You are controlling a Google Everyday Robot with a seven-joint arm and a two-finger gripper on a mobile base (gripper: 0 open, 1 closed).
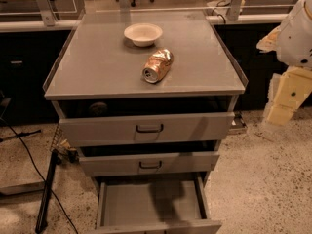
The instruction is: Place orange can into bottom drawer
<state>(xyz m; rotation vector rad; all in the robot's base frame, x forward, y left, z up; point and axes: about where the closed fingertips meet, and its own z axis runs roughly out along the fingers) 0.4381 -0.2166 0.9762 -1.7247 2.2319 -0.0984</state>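
Observation:
The orange can (157,66) lies on its side on the grey cabinet top (97,67), its silver round end facing the front edge. The bottom drawer (151,204) is pulled out below and its shallow tray looks empty. My gripper (282,112) hangs at the far right of the view, beside the cabinet's right side. It is well to the right of the can, higher than the cabinet top, and holds nothing that I can see.
A white bowl (143,33) stands on the cabinet top behind the can. The top drawer (146,128) and the middle drawer (148,164), both with dark handles, are slightly open. A black cable (29,160) and a dark stand (46,194) are on the floor at left.

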